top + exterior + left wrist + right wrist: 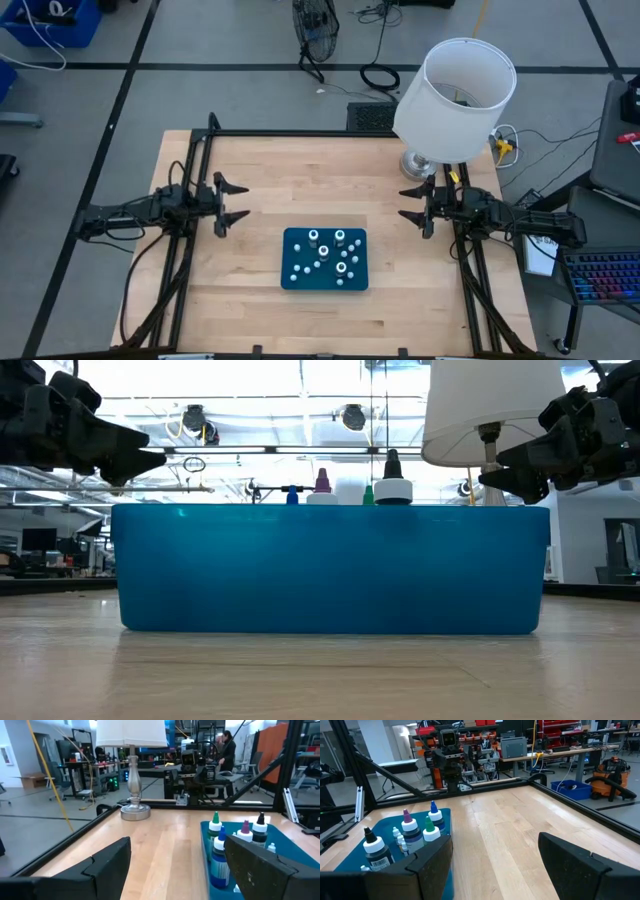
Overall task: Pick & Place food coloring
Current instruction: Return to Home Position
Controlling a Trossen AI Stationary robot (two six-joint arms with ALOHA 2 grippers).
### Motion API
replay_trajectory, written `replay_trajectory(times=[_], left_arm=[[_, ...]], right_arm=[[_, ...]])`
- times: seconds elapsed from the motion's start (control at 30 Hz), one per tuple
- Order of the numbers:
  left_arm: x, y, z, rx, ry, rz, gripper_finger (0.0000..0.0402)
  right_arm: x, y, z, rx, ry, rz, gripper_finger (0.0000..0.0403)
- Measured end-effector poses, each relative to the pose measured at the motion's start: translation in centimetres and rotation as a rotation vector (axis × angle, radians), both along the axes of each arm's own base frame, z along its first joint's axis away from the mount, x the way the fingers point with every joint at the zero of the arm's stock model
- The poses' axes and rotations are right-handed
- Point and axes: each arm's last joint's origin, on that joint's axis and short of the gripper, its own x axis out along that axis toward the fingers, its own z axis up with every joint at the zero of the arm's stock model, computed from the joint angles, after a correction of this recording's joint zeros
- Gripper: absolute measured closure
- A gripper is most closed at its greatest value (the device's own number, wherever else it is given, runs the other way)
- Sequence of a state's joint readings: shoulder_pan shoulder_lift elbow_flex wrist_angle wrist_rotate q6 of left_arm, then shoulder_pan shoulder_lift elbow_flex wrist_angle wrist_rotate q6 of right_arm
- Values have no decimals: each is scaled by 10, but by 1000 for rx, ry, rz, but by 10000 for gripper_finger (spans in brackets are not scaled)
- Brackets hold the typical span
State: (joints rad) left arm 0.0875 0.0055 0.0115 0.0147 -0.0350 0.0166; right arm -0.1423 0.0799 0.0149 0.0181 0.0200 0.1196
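Observation:
Several small food coloring bottles (325, 258) with white caps and coloured tips stand upright in a teal tray (286, 262) at the table's middle. The left wrist view shows them (219, 855) close ahead, as does the right wrist view (410, 834). In the low view only their tips (392, 482) rise above the tray wall (330, 570). My left gripper (235, 203) hovers open to the tray's left and farther back, above the table. My right gripper (410, 205) hovers open to the tray's right. Both point at each other across the table.
A lamp with a white shade (455, 95) stands on a metal base (135, 810) at the table's far right corner, just behind my right gripper. A black frame (300, 133) runs around the table. Bare wood lies between each gripper and the tray.

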Motion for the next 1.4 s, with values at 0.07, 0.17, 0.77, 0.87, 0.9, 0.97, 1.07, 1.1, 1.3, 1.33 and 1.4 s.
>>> replay_trajectory(times=[0.07, 0.17, 0.77, 0.87, 0.9, 0.97, 1.07, 1.1, 1.3, 1.33, 1.4], left_arm=[[0, 0, 0, 2, 2, -8, 87], [0, 0, 0, 3, 3, -8, 81], [0, 0, 1, 6, -17, -9, 88], [0, 0, 3, 8, -38, -8, 84], [0, 0, 4, 9, -46, -8, 82], [0, 0, 4, 9, -48, -8, 79], [0, 0, 5, 9, -50, -8, 76], [0, 0, 5, 9, -51, -8, 77], [0, 0, 5, 10, -54, -7, 87], [0, 0, 5, 10, -55, -7, 88], [0, 0, 5, 10, -56, -7, 89]], right_arm=[[0, 0, 0, 0, 0, 1, 121], [0, 1, 1, 2, -5, 40, 121], [0, 2, 2, -21, -14, 71, 122], [0, 2, 2, -21, -14, 71, 120], [0, 2, 2, -21, -14, 71, 120], [0, 2, 2, -21, -14, 71, 120], [0, 2, 2, -8, -16, 70, 121], [0, 2, 2, -1, -17, 70, 122], [0, 2, 2, 1, -17, 70, 120], [0, 2, 2, 1, -17, 70, 120], [0, 2, 2, 1, -17, 70, 121]])
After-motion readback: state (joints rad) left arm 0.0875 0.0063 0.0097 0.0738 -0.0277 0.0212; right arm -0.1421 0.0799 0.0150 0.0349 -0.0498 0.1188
